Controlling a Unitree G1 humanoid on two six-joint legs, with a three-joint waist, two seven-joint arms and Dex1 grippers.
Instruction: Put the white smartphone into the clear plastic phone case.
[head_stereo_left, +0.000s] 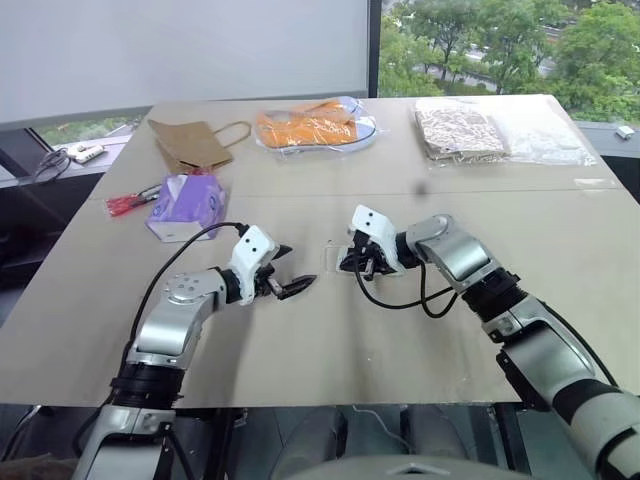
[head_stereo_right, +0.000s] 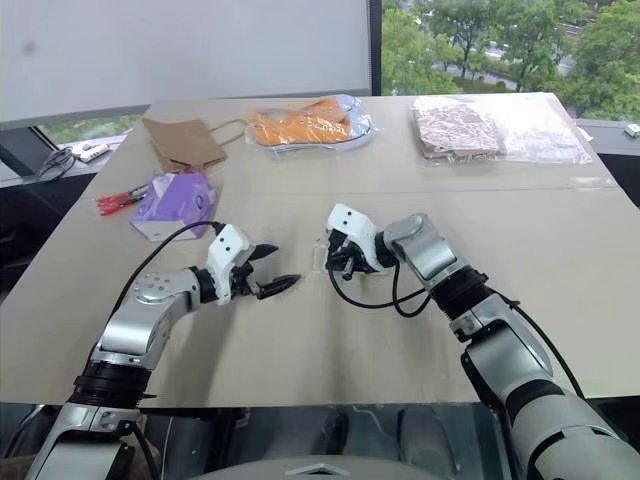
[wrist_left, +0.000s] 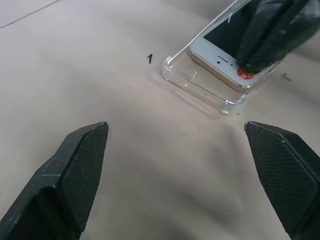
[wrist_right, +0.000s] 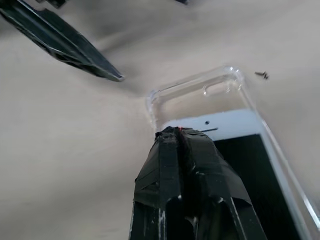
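Note:
The white smartphone (wrist_right: 243, 131) lies screen up, partly inside the clear plastic phone case (wrist_right: 197, 97) on the table; the case's camera-hole end stands empty beyond the phone's top edge. My right gripper (wrist_right: 179, 136) is shut, its joined fingertips pressing down on the phone's top end. In the left wrist view, the phone (wrist_left: 216, 56) sits in the case (wrist_left: 199, 89) with the dark right fingers on it. My left gripper (head_stereo_left: 292, 285) is open and holds nothing, a short way to the left of the case (head_stereo_left: 334, 258), pointing at it.
A purple tissue pack (head_stereo_left: 185, 205) and red-handled tool (head_stereo_left: 130, 203) lie at the left. Further back are a brown paper bag (head_stereo_left: 190, 143), a clear bag with orange contents (head_stereo_left: 315, 125) and patterned bags (head_stereo_left: 462, 130). The table's front edge (head_stereo_left: 320, 402) is close.

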